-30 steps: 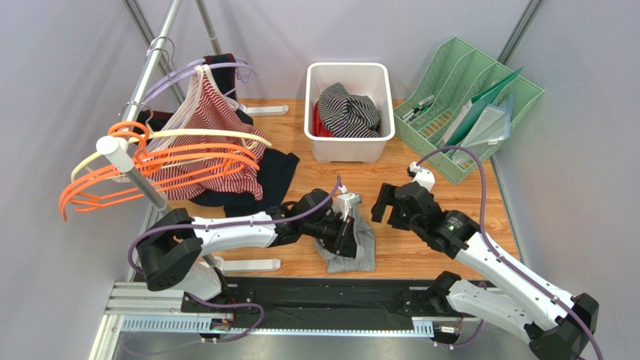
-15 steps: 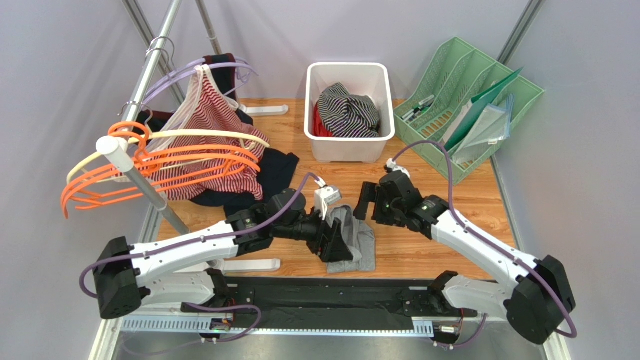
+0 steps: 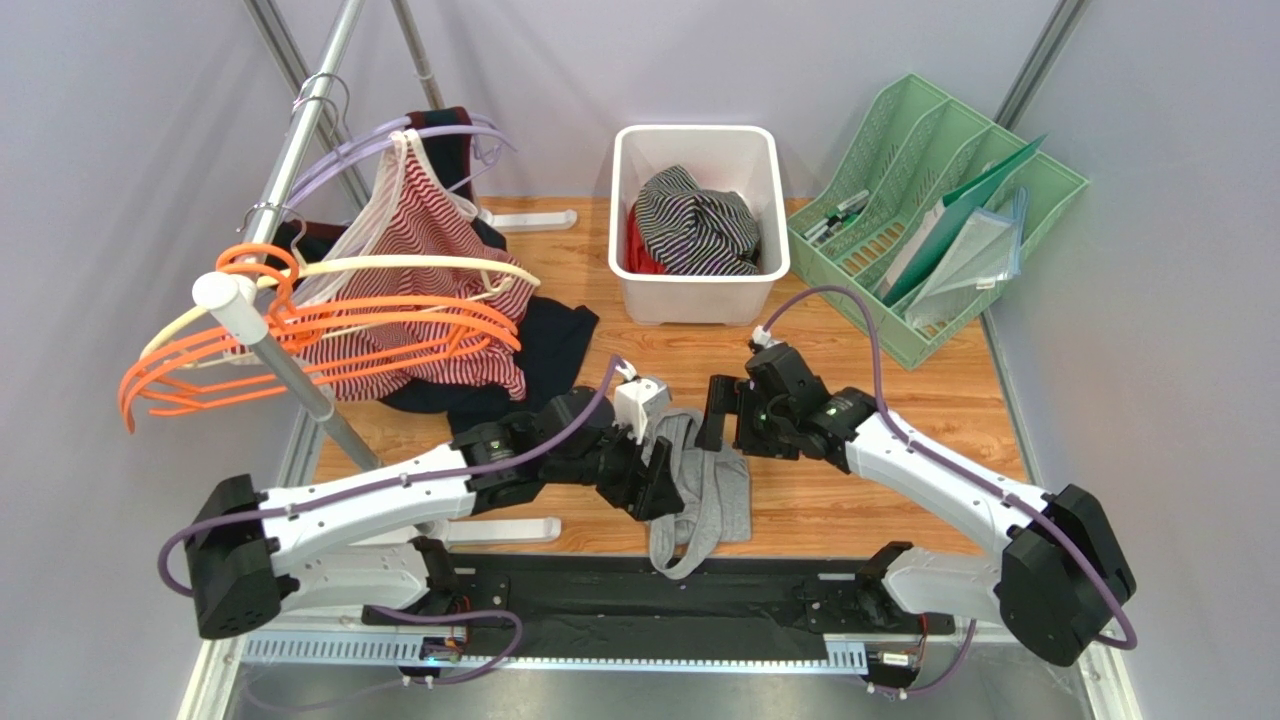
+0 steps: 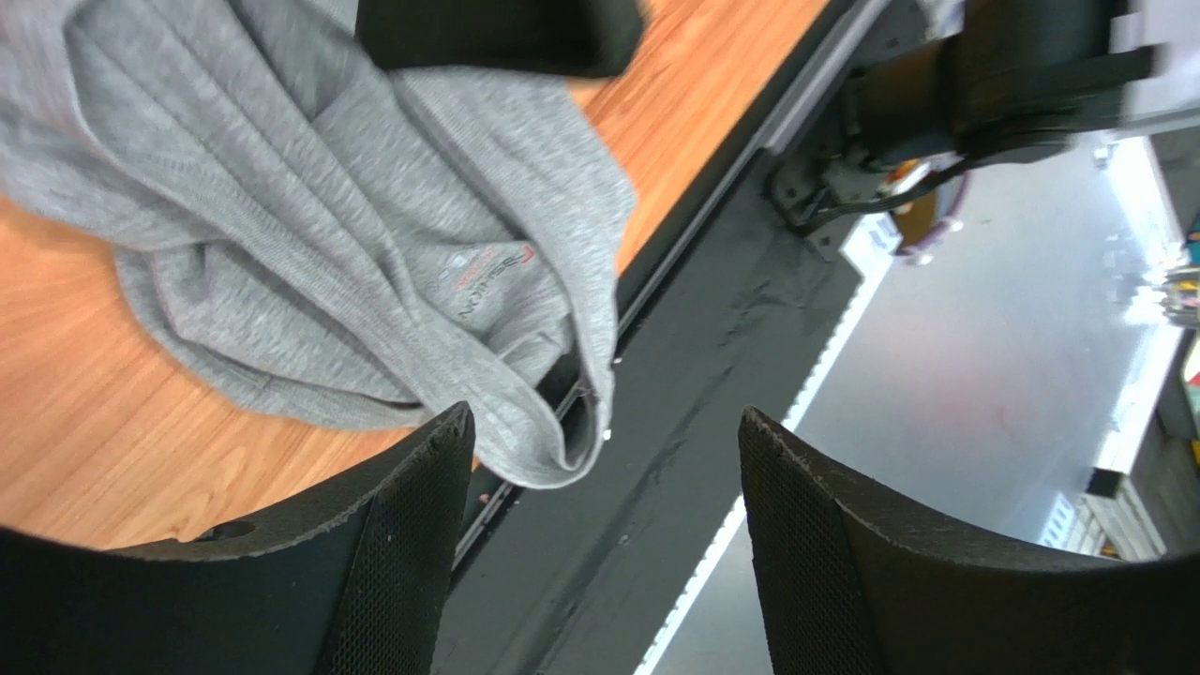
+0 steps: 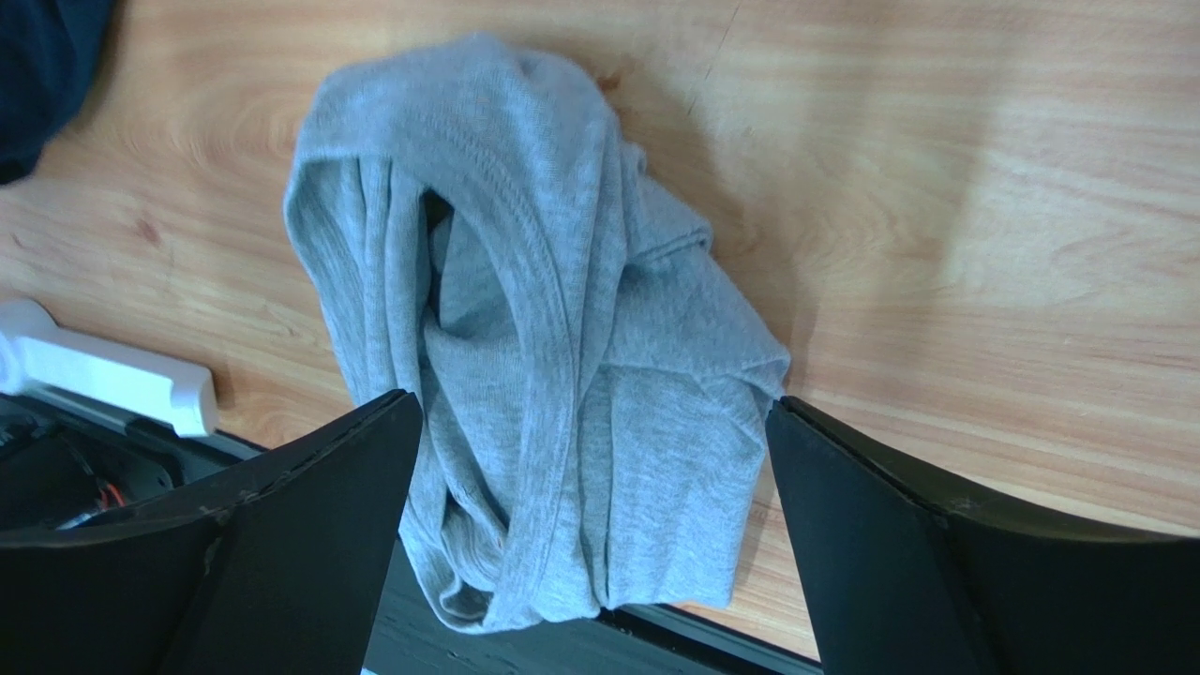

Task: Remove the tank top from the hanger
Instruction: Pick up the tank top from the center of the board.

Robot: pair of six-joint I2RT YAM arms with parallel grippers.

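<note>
A crumpled grey tank top (image 3: pixel 709 503) lies on the wooden table near its front edge, one fold hanging over onto the black rail. My left gripper (image 3: pixel 658 483) stands open just left of it; in the left wrist view the tank top (image 4: pixel 352 239) lies beside the left finger and the gripper (image 4: pixel 603 414) holds nothing. My right gripper (image 3: pixel 723 422) hovers open just beyond the top; the right wrist view shows the tank top (image 5: pixel 564 324) below the gripper (image 5: pixel 592 401), not touched. Empty orange hangers (image 3: pixel 376 323) hang on the rack.
A red-striped top (image 3: pixel 413 225) hangs on a purple hanger at the rack (image 3: pixel 286 368); a dark garment (image 3: pixel 559 348) lies under it. A white bin (image 3: pixel 696 308) with clothes and a green file rack (image 3: pixel 932 210) stand at the back. A black rail (image 3: pixel 631 593) runs along the front.
My left gripper has opened and let go of the grey tank top, which now lies stretched over the table edge. The right arm has swung left, closer to the top.
</note>
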